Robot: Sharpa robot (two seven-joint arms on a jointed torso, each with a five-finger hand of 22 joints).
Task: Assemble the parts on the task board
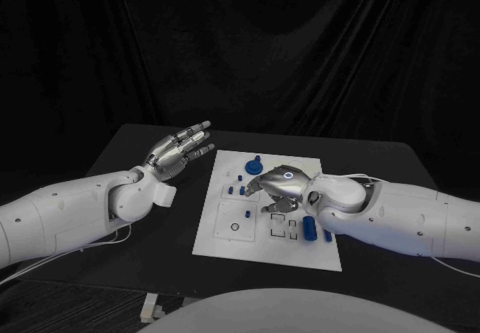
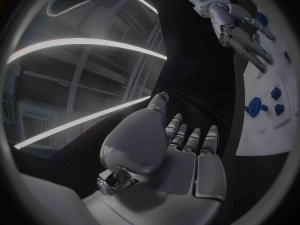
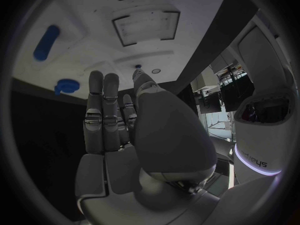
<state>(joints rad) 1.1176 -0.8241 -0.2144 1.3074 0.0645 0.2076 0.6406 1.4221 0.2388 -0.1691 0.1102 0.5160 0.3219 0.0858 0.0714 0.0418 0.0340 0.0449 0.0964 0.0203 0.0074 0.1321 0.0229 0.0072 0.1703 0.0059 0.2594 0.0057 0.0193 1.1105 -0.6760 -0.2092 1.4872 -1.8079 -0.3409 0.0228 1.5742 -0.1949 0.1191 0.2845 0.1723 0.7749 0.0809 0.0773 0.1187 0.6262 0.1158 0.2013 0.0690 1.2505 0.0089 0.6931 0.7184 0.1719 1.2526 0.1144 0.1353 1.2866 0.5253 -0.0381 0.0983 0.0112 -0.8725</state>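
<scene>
We see the left hand (image 1: 180,150) raised over the black table (image 1: 130,159) just left of the board (image 1: 225,243), its fingers straight, spread a little and holding nothing. The right hand (image 1: 280,186) hangs over the middle of the board with fingers (image 1: 275,206) bent down toward it; we cannot tell whether they grip anything. Blue parts (image 1: 253,166) sit at the board's far end and more (image 1: 310,227) lie near its right side.
</scene>
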